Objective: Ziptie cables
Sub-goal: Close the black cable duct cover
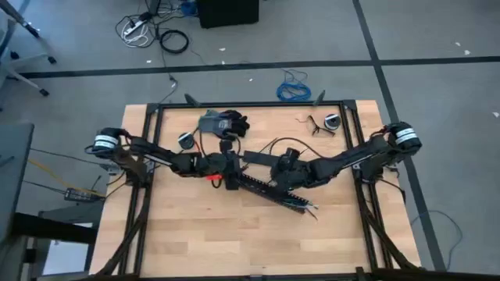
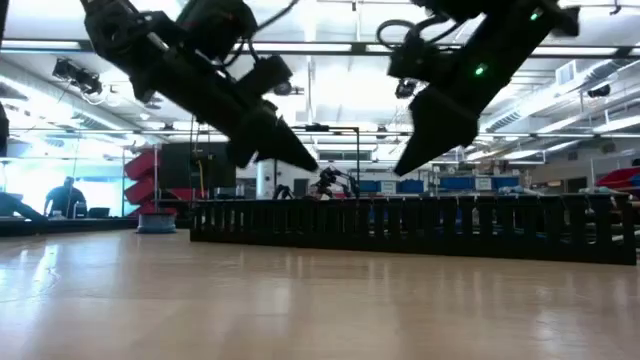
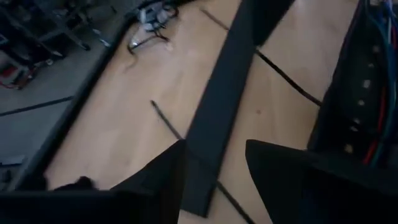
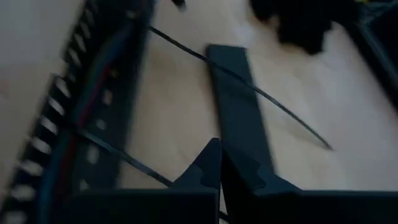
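Note:
The cables (image 1: pixel 307 207) lie inside a long black slotted duct (image 1: pixel 269 191) that runs aslant across the table's middle; their coloured strands show in the left wrist view (image 3: pixel 372 74) and the right wrist view (image 4: pixel 87 87). A flat black strip (image 3: pixel 217 106) lies on the wood beside the duct. Thin black zip ties (image 3: pixel 166 121) (image 4: pixel 249 87) lie near it. My left gripper (image 3: pixel 216 144) is open above the strip's end, one finger on each side. My right gripper (image 4: pixel 219 148) is shut, with nothing seen between its fingers. In the low view my left gripper (image 2: pixel 300 158) and my right gripper (image 2: pixel 405 165) hang clear of the tabletop.
At the table's far side lie a black glove on a grey thing (image 1: pixel 223 123) and two small rolls (image 1: pixel 186 139) (image 1: pixel 332 121). A blue coiled cable (image 1: pixel 293 90) lies on the floor beyond the table. A dark frame (image 1: pixel 234 105) borders the table. Bare wood (image 1: pixel 195 234) fills the near half.

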Motion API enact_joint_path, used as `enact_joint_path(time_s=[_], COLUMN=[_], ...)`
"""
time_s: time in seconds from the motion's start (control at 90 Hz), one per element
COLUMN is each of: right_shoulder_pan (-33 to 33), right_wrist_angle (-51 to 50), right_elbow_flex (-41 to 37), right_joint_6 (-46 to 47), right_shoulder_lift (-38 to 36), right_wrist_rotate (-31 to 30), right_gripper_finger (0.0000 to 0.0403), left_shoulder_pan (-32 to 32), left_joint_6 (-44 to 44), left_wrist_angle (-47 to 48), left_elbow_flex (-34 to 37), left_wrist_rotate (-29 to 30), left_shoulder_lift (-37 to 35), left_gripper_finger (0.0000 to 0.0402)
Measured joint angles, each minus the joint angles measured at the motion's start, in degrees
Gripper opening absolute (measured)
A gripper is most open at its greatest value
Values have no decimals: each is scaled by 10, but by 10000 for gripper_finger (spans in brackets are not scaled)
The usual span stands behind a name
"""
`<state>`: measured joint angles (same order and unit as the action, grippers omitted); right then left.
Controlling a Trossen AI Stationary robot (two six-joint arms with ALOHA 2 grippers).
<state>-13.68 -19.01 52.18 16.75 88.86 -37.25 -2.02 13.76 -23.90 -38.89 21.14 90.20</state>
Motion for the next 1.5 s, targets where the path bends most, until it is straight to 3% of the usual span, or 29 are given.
enact_joint_path(time_s=[0.156,0.267,0.389,0.578,0.767,1.078,1.278,1.5], right_shoulder_pan=[-1,-1,-4,-10,-10,-1,32,84], right_wrist_angle=[-23,18,83,154,157,196,188,157], right_elbow_flex=[-37,-95,-173,-245,-254,-254,-254,-254], right_joint_6=[17,27,40,1,-22,-129,-76,-25], right_shoulder_lift=[-64,-113,-162,-239,-290,-296,-296,-295], right_wrist_rotate=[-5,-3,-1,0,14,14,28,95], right_gripper_finger=[0,1,3,3,3,4,7,50], left_shoulder_pan=[3,13,17,17,17,16,16,15], left_joint_6=[8,-18,-57,-112,-141,-166,-196,-218], left_wrist_angle=[65,89,96,135,183,251,304,359], left_elbow_flex=[0,0,0,0,0,0,0,0], left_wrist_rotate=[-29,-105,-126,-116,-51,61,-8,-47], left_shoulder_lift=[-35,-40,-47,-109,-162,-172,-169,-168], left_gripper_finger=[163,163,163,163,163,163,163,163])
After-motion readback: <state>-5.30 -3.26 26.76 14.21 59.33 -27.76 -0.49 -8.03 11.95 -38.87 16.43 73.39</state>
